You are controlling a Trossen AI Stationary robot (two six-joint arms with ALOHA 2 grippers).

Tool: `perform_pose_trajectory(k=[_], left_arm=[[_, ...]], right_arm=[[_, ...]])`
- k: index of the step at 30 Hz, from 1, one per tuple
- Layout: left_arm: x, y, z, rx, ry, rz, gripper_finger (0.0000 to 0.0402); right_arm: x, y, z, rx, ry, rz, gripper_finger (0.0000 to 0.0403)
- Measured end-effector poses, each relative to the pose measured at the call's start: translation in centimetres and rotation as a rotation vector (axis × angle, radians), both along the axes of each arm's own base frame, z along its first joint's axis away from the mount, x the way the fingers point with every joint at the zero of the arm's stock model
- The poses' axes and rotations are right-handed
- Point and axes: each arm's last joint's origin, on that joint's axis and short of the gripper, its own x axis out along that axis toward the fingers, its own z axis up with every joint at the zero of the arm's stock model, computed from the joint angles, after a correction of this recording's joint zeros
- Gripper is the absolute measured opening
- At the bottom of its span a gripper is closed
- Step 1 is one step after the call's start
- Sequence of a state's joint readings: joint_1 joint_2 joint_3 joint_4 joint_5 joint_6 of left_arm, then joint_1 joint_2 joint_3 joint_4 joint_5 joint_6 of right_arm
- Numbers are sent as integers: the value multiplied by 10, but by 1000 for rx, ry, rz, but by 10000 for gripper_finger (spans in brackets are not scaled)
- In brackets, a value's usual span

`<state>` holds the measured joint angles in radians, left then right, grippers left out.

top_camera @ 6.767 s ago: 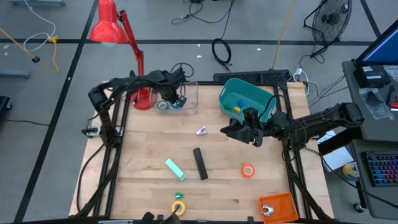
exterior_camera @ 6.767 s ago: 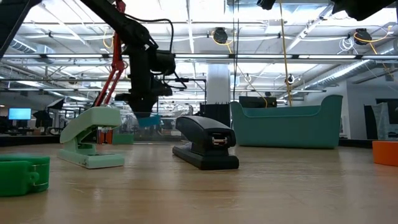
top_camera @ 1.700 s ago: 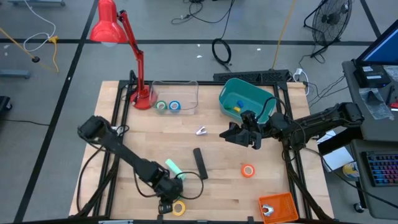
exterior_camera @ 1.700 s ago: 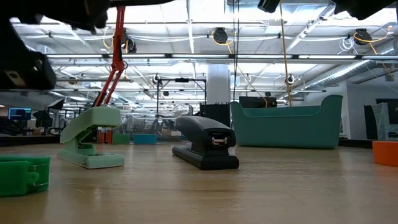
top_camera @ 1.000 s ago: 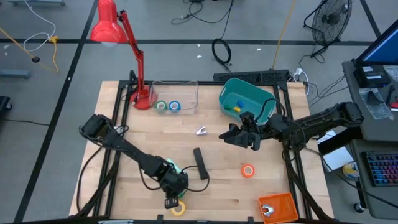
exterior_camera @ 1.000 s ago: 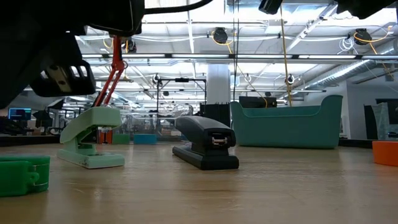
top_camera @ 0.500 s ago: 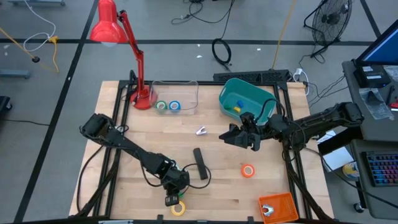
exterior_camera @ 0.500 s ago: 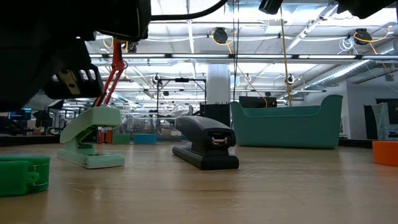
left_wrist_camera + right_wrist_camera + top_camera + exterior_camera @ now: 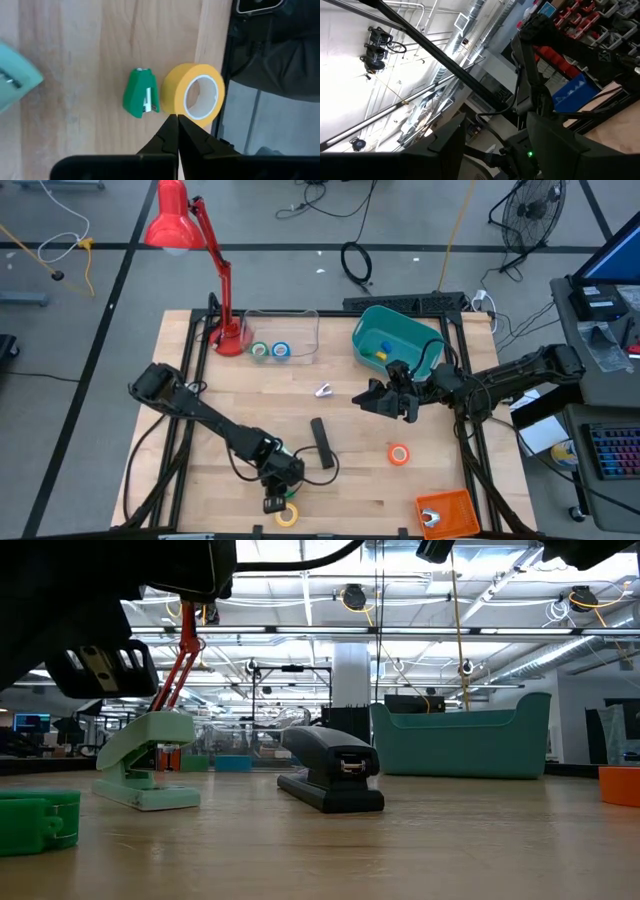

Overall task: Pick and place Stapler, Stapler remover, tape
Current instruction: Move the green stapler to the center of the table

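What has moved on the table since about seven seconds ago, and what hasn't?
The left arm left the clear bin at the table's far side, where its gripper was over the green and blue tape rolls, and swung to the near edge. The left gripper, fingers shut and empty, now hangs over the yellow tape beside the green staple remover. The right gripper, black stapler and orange tape stayed put.

Even, bright overhead light fills the high view; the wooden table shows only soft, short shadows. In the low view, ceiling light strips far behind glare white, and the near tabletop is blurred. A dark, out-of-focus arm mass fills the upper left corner, probably the left arm. The left wrist view is sharp on the yellow tape roll. The right wrist view is washed out by a bright ceiling.
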<state>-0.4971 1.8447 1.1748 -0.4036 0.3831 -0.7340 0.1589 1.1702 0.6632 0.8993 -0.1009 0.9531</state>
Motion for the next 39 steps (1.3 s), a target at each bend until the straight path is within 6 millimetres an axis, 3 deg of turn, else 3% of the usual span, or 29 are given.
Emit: perform_pose_trajectory(k=[19,27,39], left_arm=[[9,2,-21,13,2,-27,0],[3,8,-25,135,40,-11,0],[10,30,-23,228,41,104,0]], right_arm=[[1,0,-3,5,31,-20,201],[1,0,-3,5,31,-20,201],[1,0,-3,5,31,-19,201]])
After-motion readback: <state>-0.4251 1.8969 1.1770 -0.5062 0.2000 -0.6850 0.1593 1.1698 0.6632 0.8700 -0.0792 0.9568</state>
